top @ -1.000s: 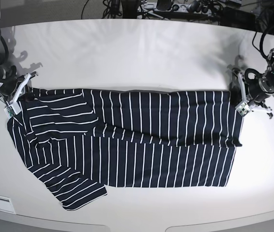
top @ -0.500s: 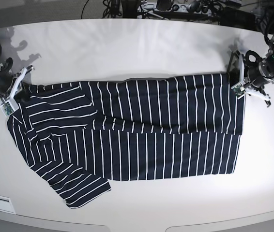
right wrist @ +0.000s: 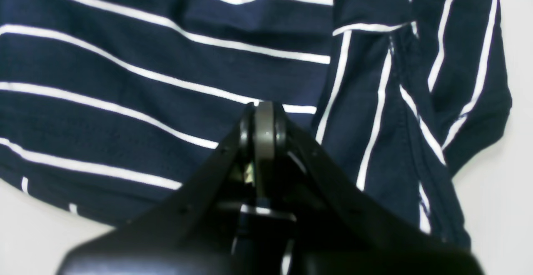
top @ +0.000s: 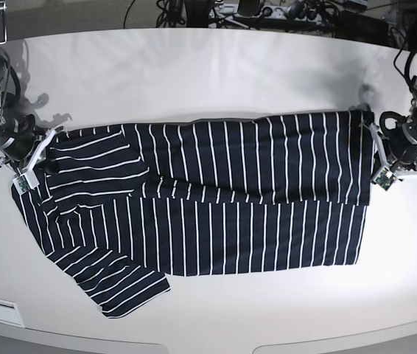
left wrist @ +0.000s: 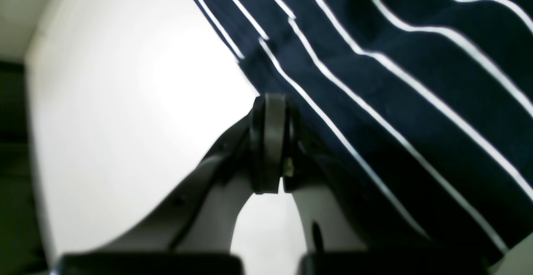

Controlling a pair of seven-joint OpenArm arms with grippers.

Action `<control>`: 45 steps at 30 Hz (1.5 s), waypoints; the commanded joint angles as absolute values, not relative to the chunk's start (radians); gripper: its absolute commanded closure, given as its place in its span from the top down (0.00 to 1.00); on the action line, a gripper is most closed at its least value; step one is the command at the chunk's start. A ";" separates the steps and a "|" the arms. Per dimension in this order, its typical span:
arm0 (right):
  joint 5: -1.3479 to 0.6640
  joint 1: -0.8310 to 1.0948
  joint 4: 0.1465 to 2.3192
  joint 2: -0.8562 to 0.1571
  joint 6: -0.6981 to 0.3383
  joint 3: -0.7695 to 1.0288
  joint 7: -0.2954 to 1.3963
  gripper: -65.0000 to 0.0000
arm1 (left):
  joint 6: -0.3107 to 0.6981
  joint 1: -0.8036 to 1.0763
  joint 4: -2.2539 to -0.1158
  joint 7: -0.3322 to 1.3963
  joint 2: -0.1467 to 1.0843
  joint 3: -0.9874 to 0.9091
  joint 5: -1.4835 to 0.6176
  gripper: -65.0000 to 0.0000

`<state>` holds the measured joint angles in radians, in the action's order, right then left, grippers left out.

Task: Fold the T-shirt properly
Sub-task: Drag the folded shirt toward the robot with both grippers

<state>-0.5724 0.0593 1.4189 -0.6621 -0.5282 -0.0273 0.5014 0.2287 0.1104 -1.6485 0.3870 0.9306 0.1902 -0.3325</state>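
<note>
T-shirt (top: 208,199) lies spread across the white surface (top: 208,81) with its long axis running side to side in the base view, the far long edge already doubled over toward the near one so that an upper layer covers part of the lower. A sleeve sticks out at the near corner on the right arm's side, not yet tucked in. Each arm sits at one short end of the cloth. The right pincer (right wrist: 264,129) is closed, its tips pressed together over the striped fabric at the sleeve-and-shoulder end, and a fold of cloth seems to be pinched between them. The left pincer (left wrist: 268,141) is likewise closed at the opposite end, right on the hem edge where cloth meets bare surface; it looks to be gripping that edge, though the blur makes the hold hard to confirm. From each pincer the shirt stretches inward, toward the other arm, so both arms are equally close to their own end and neither is nearer the middle. Any coming fold, I judge, depends on both ends travelling together across the short axis, keeping the cloth taut along its length.
</note>
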 commanded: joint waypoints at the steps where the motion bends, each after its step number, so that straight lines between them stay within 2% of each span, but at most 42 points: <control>1: -0.569 0.044 1.430 -0.679 -0.532 -0.021 0.518 0.00 | 0.273 0.102 -1.626 0.369 0.939 0.181 -0.353 0.00; 3: -0.569 0.044 1.434 -0.680 -0.532 -0.021 0.542 0.00 | 0.372 0.102 -1.570 0.367 0.897 0.181 -0.355 0.00; 5: -0.574 0.044 1.438 -0.680 -0.543 -0.021 0.573 0.00 | 0.428 0.102 -1.523 0.391 0.862 0.181 -0.345 0.00; 9: -0.614 0.062 1.448 -0.690 -0.567 -0.020 0.621 0.00 | 0.479 0.116 -1.464 0.428 0.846 0.181 -0.353 0.00; 15: -0.614 0.130 1.532 -0.760 -0.540 -0.020 0.622 0.00 | 0.480 0.127 -1.505 0.471 0.876 0.181 -0.355 0.00; 23: -0.598 0.275 1.675 -0.818 -0.487 -0.014 0.622 0.00 | 0.509 0.127 -1.604 0.644 0.920 0.181 -0.478 0.00; 27: -0.598 0.333 1.682 -0.818 -0.491 0.005 0.623 0.00 | 0.513 0.146 -1.650 0.724 0.920 0.181 -0.492 0.00; 37: -0.651 0.487 1.682 -0.818 -0.560 0.178 0.625 0.00 | 0.512 0.282 -1.733 0.736 0.950 0.181 -0.487 0.00; 45: -0.710 0.577 1.682 -0.818 -0.588 0.292 0.653 0.00 | 0.497 0.369 -1.910 0.791 0.950 0.181 -0.487 0.00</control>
<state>-0.7078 0.5774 1.6749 -0.7952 -0.5877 0.2794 0.6563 0.4656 0.3557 -1.9102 0.7525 0.9417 0.1715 -0.4717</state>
